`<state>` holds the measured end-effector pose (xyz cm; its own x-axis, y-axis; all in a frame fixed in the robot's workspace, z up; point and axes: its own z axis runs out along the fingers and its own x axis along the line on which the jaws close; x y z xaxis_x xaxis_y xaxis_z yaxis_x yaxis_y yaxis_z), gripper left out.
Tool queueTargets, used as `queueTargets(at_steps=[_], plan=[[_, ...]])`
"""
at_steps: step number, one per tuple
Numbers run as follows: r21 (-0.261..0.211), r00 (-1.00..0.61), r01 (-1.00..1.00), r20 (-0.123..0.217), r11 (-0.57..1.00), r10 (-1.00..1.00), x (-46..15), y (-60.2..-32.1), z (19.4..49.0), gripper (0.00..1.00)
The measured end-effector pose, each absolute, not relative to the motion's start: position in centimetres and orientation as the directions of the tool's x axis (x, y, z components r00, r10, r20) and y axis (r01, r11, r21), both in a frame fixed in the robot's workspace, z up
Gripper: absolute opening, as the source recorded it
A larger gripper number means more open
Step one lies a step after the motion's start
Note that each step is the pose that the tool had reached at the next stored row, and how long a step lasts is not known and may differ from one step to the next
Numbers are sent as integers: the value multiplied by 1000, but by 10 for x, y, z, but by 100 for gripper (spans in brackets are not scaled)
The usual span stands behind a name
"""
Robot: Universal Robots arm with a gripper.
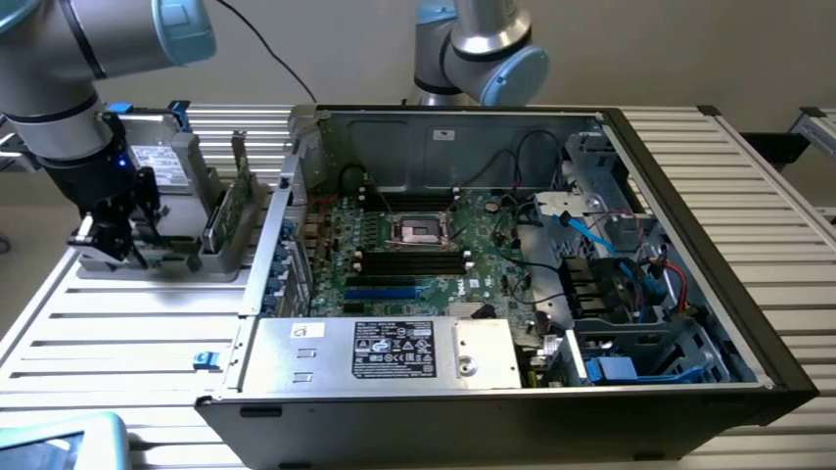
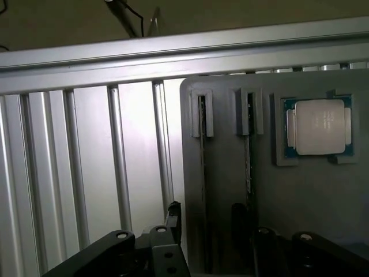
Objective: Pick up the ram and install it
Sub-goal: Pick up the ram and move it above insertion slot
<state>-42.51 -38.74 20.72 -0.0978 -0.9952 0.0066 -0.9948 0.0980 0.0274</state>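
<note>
The arm reaches down from the upper left of the exterior view, and its gripper [image 1: 112, 235] hangs over a gray holder [image 1: 215, 259] on the slatted tabletop [image 1: 117, 333], just beside the open computer case [image 1: 784, 328].

In the wrist view the gripper [image 2: 219, 242] has its jaws spread wide and released, grasping nothing. The two black fingers [image 2: 144, 251] stand well apart above the holder [image 2: 225, 196].

The ram [image 2: 249, 161] stands on edge in one of the holder's narrow slots, so it shows as a thin dark strip. A second thin stick [image 2: 202, 167] stands in the parallel slot just beside it, and edge-on the two look alike. Only the left one lies between the spread jaws; the other is at the right finger. Whether a finger touches either one cannot be told. A square processor chip [image 2: 319, 127] lies flat in a recess of the same holder, beside the slots.

In the exterior view a wider green card [image 1: 239, 201] stands upright at the holder's edge nearest the case. Inside the case, in the middle of the frame, the motherboard [image 1: 490, 259] shows long black slots [image 1: 415, 262] and, below them, blue slots [image 1: 386, 291]. No stick sits in the black slots.
</note>
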Motion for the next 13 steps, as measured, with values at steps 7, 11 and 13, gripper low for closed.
queueTargets(at_steps=[7,11,13], plan=[[28,-98,-995,7,98,-995,-425,-387,201,40],[28,-98,-995,7,98,-995,-425,-387,200,40],[28,-98,-995,7,98,-995,-425,-387,199,38]])
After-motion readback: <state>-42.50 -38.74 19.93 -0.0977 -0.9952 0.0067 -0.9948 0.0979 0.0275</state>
